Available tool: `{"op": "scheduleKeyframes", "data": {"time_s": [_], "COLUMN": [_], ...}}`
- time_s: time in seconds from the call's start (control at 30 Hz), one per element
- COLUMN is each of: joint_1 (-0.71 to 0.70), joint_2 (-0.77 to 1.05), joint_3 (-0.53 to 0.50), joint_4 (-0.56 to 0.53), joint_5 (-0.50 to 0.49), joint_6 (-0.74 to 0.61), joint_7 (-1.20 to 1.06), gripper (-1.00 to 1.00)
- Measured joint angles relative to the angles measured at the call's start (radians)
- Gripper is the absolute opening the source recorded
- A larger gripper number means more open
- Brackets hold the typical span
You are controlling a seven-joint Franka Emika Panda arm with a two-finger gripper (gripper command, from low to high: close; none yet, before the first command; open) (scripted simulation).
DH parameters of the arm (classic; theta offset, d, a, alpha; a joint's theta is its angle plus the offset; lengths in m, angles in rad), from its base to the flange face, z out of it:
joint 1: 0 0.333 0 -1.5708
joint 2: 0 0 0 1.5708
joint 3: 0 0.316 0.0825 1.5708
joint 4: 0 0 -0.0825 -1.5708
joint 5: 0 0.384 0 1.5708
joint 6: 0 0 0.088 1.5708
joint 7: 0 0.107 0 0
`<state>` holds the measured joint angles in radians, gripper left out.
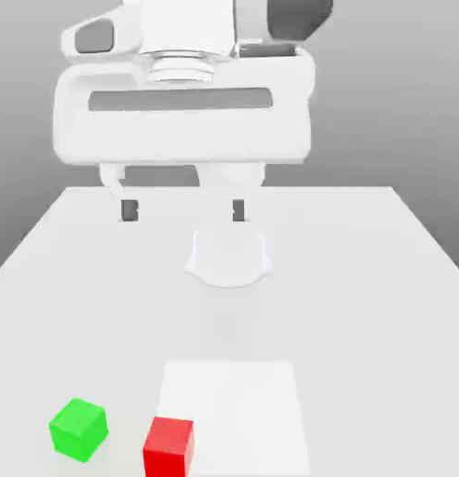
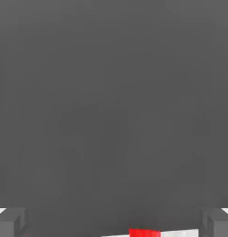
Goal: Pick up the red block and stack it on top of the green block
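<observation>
The red block point(image 1: 168, 446) sits on the white table near the front edge, at the left border of a brighter white square patch point(image 1: 235, 415). The green block point(image 1: 78, 429) rests on the table a little to the exterior view's left of the red one, apart from it. My gripper point(image 1: 183, 211) hangs high above the table's front part, roughly over the red block, open, with nothing between its dark fingertips point(image 1: 129, 211). In the hand view, the grey fingertips point(image 2: 10, 223) stand wide apart and a sliver of the red block point(image 2: 144, 232) shows between them.
The white table point(image 1: 363, 279) stretches wide around the blocks. A round white base point(image 1: 229, 256) stands on it at the far middle, behind the gripper. Behind is a plain grey backdrop.
</observation>
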<state>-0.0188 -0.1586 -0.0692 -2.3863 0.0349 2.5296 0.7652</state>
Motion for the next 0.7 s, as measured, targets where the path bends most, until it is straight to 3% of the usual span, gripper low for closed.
{"op": "scheduleKeyframes", "data": {"time_s": [0.33, 0.5, 0.53, 0.7], "joint_1": [-0.031, -0.050, -0.053, -0.054], "joint_2": [0.362, 0.543, 0.562, 0.562], "joint_3": [-0.020, 0.001, 0.005, 0.005], "joint_4": [-0.048, -0.028, -0.025, -0.025], "joint_5": [0.012, 0.040, 0.043, 0.042], "joint_6": [0.132, 0.268, 0.284, 0.284], "joint_7": [-0.014, -0.035, -0.038, -0.037], "gripper": [0.00, 0.00, -1.00, -1.00]}}
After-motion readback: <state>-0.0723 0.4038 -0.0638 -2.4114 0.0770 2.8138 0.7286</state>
